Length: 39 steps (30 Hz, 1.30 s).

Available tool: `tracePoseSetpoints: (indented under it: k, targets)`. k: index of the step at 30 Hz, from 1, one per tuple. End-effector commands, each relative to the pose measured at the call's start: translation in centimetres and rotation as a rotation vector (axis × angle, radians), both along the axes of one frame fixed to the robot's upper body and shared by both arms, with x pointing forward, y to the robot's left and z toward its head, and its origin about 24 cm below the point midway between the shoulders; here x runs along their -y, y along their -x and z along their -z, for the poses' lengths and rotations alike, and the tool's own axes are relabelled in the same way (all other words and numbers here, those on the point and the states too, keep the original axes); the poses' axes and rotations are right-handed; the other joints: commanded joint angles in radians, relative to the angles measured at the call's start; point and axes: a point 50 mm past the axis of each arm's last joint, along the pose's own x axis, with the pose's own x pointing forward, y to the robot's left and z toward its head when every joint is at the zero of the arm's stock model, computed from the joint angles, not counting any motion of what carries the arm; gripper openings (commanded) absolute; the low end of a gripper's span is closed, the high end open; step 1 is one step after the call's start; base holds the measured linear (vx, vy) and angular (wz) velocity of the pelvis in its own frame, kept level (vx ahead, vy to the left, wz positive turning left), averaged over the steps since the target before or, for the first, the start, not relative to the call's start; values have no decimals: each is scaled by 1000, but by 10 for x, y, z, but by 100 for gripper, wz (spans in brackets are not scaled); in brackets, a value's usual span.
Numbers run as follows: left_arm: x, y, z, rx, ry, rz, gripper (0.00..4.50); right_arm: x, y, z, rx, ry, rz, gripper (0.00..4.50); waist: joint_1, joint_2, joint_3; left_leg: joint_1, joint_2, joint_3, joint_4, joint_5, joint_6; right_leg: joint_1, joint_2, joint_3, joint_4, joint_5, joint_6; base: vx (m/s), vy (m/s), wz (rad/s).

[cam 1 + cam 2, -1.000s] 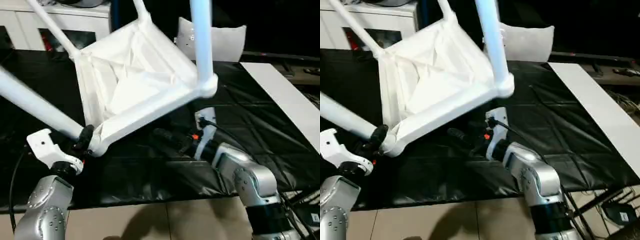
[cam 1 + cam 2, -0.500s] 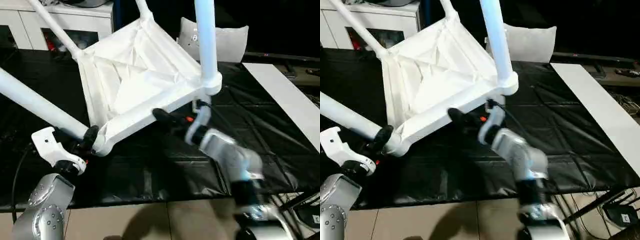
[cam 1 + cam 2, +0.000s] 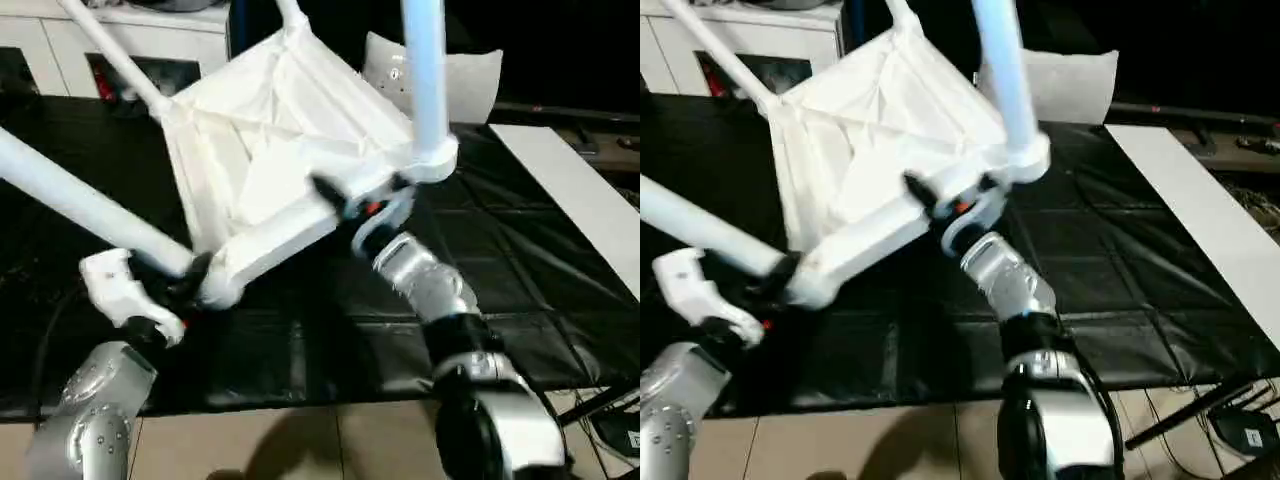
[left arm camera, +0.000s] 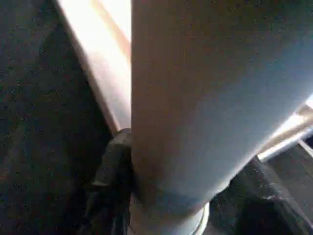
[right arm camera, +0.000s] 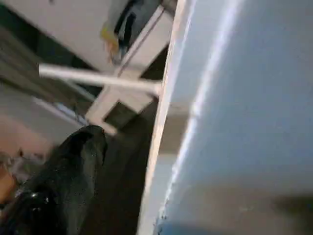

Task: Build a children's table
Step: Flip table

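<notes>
Under the tilted tabletop (image 3: 270, 130), left hand (image 3: 190, 280) grips a leg (image 3: 80, 200); right hand (image 3: 345, 200) spread wide.

The tabletop (image 3: 290, 130) looked like smooth white plastic with a soft sheen, its ribbed underside catching the light. The tube legs (image 3: 428, 80) showed the same glossy white plastic. Beneath, at lower right of the frame, the black sheet (image 3: 520, 270) was creased and shiny, like thin plastic film. The forearms (image 3: 425, 285) gleamed as brushed silver metal, and the right gripper's fingers (image 5: 63, 176) were glossy black plastic.
</notes>
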Motion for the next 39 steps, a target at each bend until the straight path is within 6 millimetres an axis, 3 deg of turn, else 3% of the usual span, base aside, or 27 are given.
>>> tracePoseSetpoints:
  k: [1, 6, 11, 28, 29, 32, 33, 34, 39]
  targets:
    - [30, 3, 13, -67, 71, 182, 205, -39, -1, -35, 93, -188, -79, 422, -7, 11, -54, 2, 43, -4, -73, -52, -22, 47, -85, 65, -55, 52, -143, 0, 0, 0]
    - [34, 5, 12, -62, 64, 219, 204, -48, -1, -35, 74, -216, -119, 382, -7, 11, -56, 1, 43, 1, -66, -3, 7, 45, -85, 64, -49, 91, -166, 0, 0, 0]
    - [36, 7, 12, -66, 59, 251, 204, -55, 1, -31, 72, -179, -146, 341, -8, 15, -53, 4, 46, 3, -68, -29, -5, 42, -85, 63, -52, 41, -167, 0, 0, 0]
    - [33, 6, 17, -78, -48, 252, 204, -56, -2, -31, 86, -121, -164, 212, -14, 16, -55, 7, 47, 5, -67, -29, 2, 40, -84, 63, -50, 48, -177, 0, 0, 0]
    - [31, 5, 14, -45, -70, 258, 204, -53, -4, -33, 102, -108, -147, 206, -14, 16, -54, 6, 47, 5, -67, -29, 2, 41, -85, 63, -50, 49, -179, 0, 0, 0]
    - [27, 5, 8, 0, -53, 251, 273, -45, -8, -35, 128, -82, -105, 198, -14, 15, -56, 7, 47, 5, -65, -9, 4, 40, -85, 63, -47, 65, -183, 0, 0, 0]
    - [27, 5, 7, 4, -48, 251, 272, -44, -9, -36, 130, -80, -96, 197, -14, 15, -57, 7, 47, 6, -64, 1, 3, 40, -85, 63, -45, 82, -187, 0, 0, 0]
    - [25, 8, 5, 12, -49, 268, 272, -36, -11, -37, 132, -83, -62, 197, -16, 8, -56, 7, 47, 6, -64, 6, 5, 41, -83, 62, -44, 91, -191, 0, 0, 0]
    - [20, 18, 6, 20, -74, 318, 317, -6, -21, -43, 147, -90, 62, 195, -20, 8, -55, 7, 46, 7, -63, 28, 10, 40, -81, 62, -39, 121, -198, 0, 0, 0]
